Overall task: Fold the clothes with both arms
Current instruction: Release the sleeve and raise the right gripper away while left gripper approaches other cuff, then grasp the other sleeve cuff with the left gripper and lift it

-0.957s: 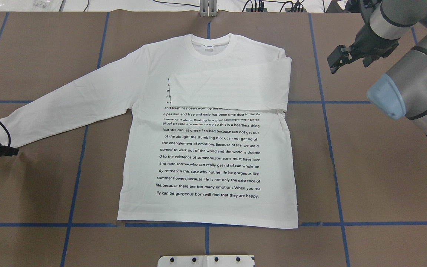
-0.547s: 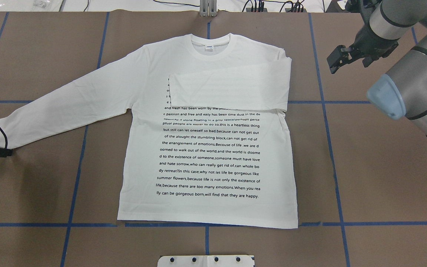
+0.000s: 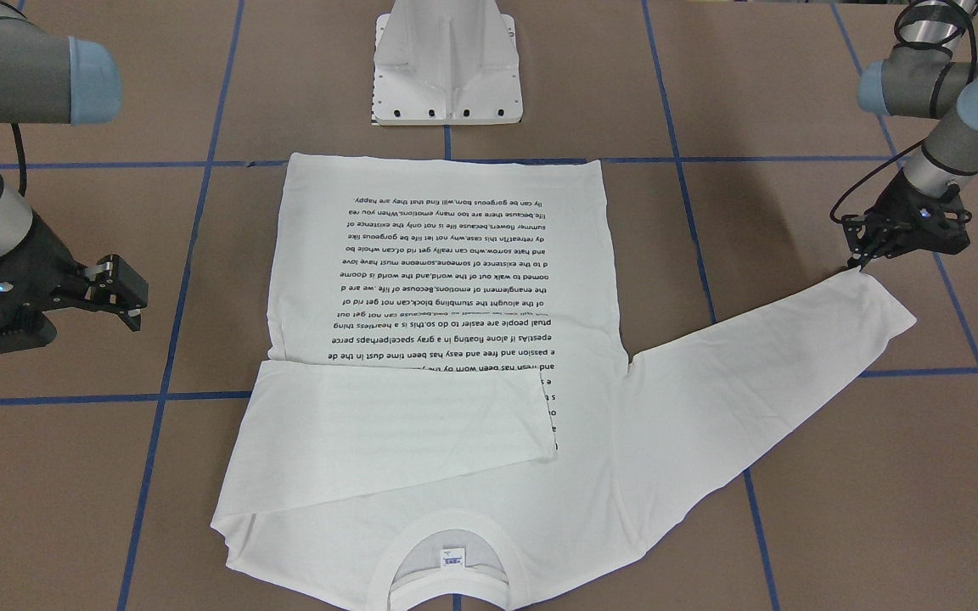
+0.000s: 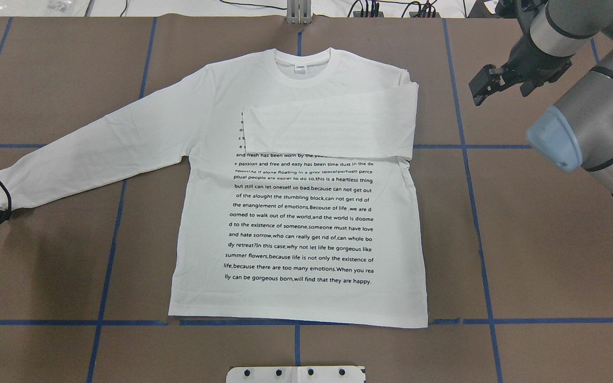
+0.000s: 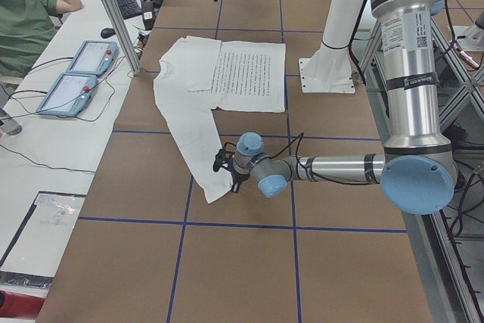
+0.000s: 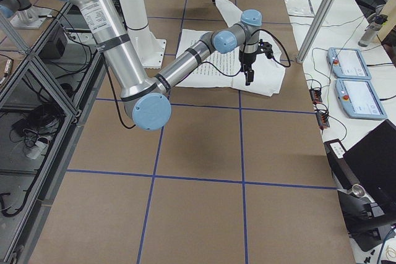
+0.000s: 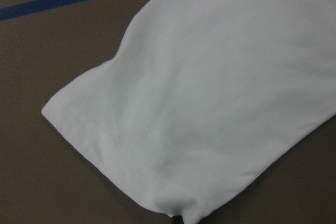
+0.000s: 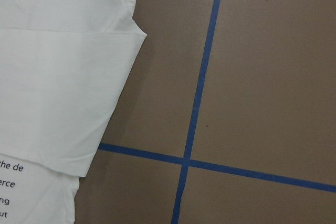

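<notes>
White pedestal base [image 3: 446, 85] stood just past the shirt [image 4: 296, 223] hem. Right gripper [image 3: 126, 293] hung jaws wide, clear of the cloth. Left gripper [image 3: 856, 260] at the cuff [image 3: 879, 297], closed on its edge; had edged outward since earlier.

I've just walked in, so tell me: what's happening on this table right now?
Two robot arms are folding a white long-sleeved shirt laid flat, print up, on the brown table. One sleeve is already folded across the chest; the other sleeve lies stretched out. The left gripper is down at its cuff, gripping its edge. The right gripper hangs open beside the shirt.
</notes>
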Motion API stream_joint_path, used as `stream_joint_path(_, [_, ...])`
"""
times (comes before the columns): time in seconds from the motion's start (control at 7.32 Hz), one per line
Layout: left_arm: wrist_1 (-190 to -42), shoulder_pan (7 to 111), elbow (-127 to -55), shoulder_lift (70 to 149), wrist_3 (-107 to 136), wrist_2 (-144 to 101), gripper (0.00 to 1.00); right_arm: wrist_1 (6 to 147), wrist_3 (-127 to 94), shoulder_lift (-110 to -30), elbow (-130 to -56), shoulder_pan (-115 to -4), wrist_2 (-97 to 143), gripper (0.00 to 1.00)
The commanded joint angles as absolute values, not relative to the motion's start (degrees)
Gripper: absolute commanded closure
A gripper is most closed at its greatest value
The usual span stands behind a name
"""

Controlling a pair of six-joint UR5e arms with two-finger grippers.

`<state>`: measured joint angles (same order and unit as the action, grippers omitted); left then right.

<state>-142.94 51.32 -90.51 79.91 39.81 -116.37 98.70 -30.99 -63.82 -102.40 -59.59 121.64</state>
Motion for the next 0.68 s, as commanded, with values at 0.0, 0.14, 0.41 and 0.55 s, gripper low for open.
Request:
stream_joint_path(0.0, [-142.74,51.59,-93.58,79.19,39.73,-116.37,1.0,98.7,-31.03,-63.81,-102.48,-59.59,121.64,0.0])
stream_joint_path(0.14, [-142.65,52.03,-97.52,79.02,40.6,-116.63,1.0,98.7,-31.03,-63.81,-102.48,-59.59,121.64,0.0])
stream_joint_path(0.41, [-142.38,53.34,-101.07,80.85,44.29,-116.89,1.0,98.7,-30.42,-68.17,-106.49,-60.03,123.13,0.0])
stream_joint_path(0.55, [-139.77,54.39,-101.25,83.9,44.3,-117.33,1.0,98.7,-29.37,-71.77,-109.31,-61.6,123.31,0.0])
